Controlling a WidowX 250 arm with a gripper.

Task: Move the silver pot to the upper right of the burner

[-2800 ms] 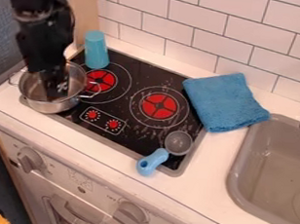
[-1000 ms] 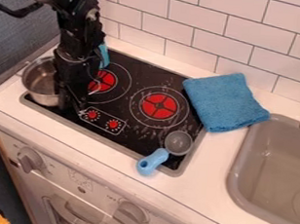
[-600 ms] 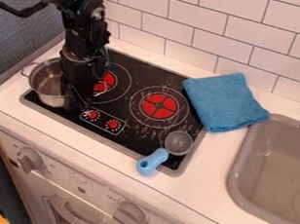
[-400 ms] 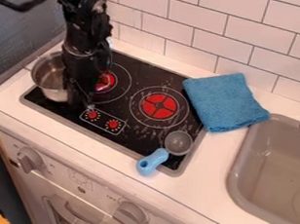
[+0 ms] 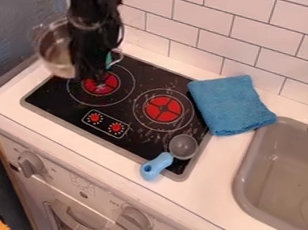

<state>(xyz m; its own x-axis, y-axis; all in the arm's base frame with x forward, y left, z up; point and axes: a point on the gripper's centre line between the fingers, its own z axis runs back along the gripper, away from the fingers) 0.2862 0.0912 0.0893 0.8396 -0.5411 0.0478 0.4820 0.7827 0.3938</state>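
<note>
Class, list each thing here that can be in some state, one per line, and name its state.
Silver pot: no lid, seemingly lifted at the gripper
Teal cup: mostly hidden, cannot tell if upright
Blue cloth: folded, lying flat
Blue-handled ladle: lying down
Right burner: uncovered, cannot tell if on

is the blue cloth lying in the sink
No, the blue cloth lies on the counter beside the sink, partly over the edge of the stove top.
</note>
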